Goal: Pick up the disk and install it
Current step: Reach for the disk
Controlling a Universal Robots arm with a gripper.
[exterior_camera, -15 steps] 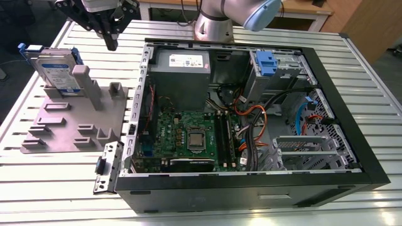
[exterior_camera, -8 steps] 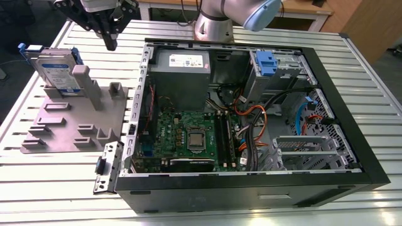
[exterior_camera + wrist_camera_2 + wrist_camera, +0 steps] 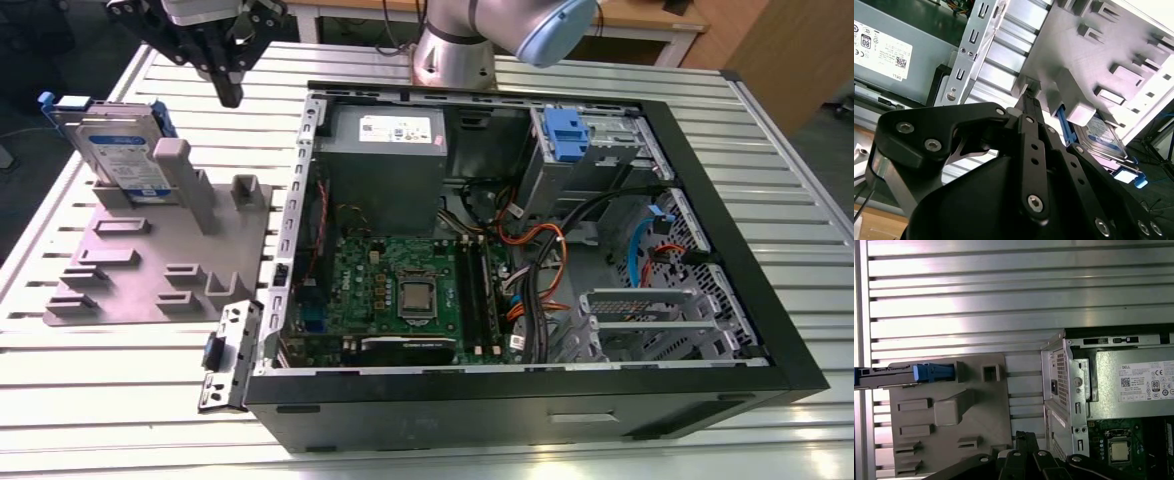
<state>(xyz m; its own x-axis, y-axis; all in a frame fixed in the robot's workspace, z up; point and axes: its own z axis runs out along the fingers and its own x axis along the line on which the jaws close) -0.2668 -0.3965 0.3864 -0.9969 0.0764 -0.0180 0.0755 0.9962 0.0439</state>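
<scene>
Exterior view first, says A: where is the disk?

B: The flat silver-grey hard drive with a white-and-blue label and blue plastic side rails. It stands on edge, propped against the upright pegs of the grey moulded plate, at that plate's far end. The plate lies on the slatted aluminium table, to the exterior view's left of the black open computer case.

A: And the gripper?

B: Black, with linked fingers. It hangs above the table, to the exterior view's right of the disk, near the case's far corner and clear of the disk. The fingers come together at one tip with nothing between them.

A: Do the wrist views agree?

B: Yes. In the second wrist view the gripper tapers to a closed point over the plate, with the disk beyond it. In the first wrist view the gripper sits between the plate and the case. The disk is edge-on there, at the plate's end.

A: What is inside the case?

B: A grey boxy power supply and a green motherboard.
</scene>
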